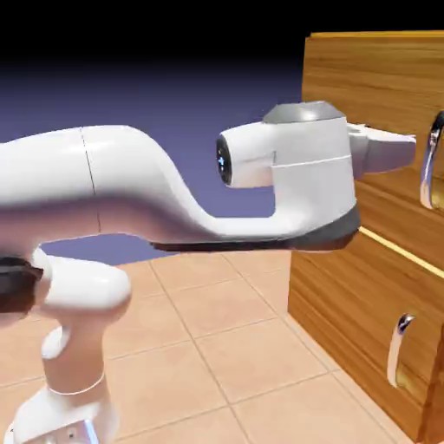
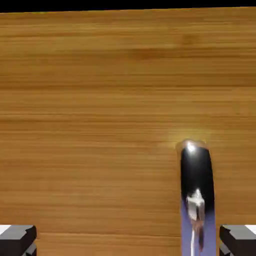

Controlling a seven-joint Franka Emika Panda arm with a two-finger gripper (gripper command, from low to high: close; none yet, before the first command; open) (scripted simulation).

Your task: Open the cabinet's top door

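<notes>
The golden-brown wooden cabinet (image 1: pixel 323 286) stands at the exterior view's right. Its top door (image 1: pixel 381 78) carries a long curved silver handle (image 1: pixel 429 165). My gripper (image 1: pixel 406 149) is level with that handle's upper part, just short of it. In the hand view the top door (image 2: pixel 100 100) fills the picture and the handle (image 2: pixel 196 200) rises from the bottom edge. The handle stands between my wide-apart fingertips (image 2: pixel 17 240), much nearer the right one. My gripper (image 2: pixel 128 242) is open and holds nothing.
Below the top door is the lower panel (image 1: pixel 364 303) with its shorter silver handle (image 1: pixel 397 347). A pale seam (image 1: pixel 399 251) separates the two panels. The arm stretches across a tiled tan floor (image 1: pixel 225 329).
</notes>
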